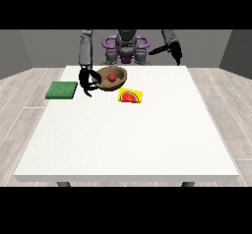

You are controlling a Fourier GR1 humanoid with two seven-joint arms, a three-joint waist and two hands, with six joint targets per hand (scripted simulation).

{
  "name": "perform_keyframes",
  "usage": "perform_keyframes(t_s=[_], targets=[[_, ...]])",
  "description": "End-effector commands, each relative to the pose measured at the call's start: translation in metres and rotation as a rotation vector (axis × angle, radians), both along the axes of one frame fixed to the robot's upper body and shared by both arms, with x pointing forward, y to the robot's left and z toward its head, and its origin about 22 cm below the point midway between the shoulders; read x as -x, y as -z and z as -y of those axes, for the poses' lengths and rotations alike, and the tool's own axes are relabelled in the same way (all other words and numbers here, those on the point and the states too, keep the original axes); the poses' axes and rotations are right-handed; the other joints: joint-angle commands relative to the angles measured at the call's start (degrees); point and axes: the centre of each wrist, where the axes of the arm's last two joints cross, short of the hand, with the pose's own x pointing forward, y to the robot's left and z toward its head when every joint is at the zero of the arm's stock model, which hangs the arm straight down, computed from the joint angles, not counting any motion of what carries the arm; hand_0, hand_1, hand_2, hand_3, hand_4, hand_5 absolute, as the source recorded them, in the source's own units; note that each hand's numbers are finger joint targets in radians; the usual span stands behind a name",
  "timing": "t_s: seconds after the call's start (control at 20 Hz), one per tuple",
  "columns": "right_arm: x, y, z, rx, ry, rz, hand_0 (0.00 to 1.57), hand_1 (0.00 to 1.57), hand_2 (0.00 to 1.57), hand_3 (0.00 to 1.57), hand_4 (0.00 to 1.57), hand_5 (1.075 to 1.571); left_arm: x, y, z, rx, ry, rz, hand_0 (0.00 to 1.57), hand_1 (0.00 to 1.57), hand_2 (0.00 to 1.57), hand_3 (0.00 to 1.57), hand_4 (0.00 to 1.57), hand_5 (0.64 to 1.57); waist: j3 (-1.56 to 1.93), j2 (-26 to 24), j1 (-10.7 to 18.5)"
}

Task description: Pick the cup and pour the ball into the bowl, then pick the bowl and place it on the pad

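A brown bowl (118, 73) is at the far side of the table, left of the middle, with a red ball (112, 77) inside it. The hand at the view's left (87, 82) is at the bowl's left rim, with its fingers curled round that rim. A yellow cup (130, 96) with a watermelon picture lies on its side just in front of the bowl, to its right. The green pad (62, 90) lies flat near the table's left edge, left of this hand. The hand at the view's right (175, 52) hangs above the far right corner, fingers straight, holding nothing.
The white table (128, 139) stretches wide towards the camera in front of the cup and the bowl. The robot's torso (126, 48) stands behind the far edge.
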Motion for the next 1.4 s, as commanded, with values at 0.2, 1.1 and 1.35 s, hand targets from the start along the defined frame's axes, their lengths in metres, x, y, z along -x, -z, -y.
perform_keyframes(t_s=[0.2,1.1,1.35], targets=[[-0.032,-0.034,-0.038,0.077,-0.034,-0.202,1.57,1.57,1.57,1.57,1.03,1.554,0.012,0.046,-0.053,0.019,-0.101,-0.093,0.00,0.00,0.00,0.00,0.00,1.570,1.05,-4.45,-5.48],[-0.023,-0.096,0.123,-0.065,0.027,-0.052,1.57,1.57,1.57,1.57,1.08,1.559,0.002,0.018,-0.025,0.036,-0.118,0.047,0.00,0.00,0.00,0.00,0.00,1.565,1.14,3.95,-6.67],[-0.022,-0.140,0.174,-0.117,0.052,0.043,1.57,1.57,1.57,1.57,1.05,1.561,0.001,0.008,-0.010,0.016,-0.100,0.173,0.00,0.00,0.00,0.00,0.00,1.565,1.16,10.97,-5.28]])
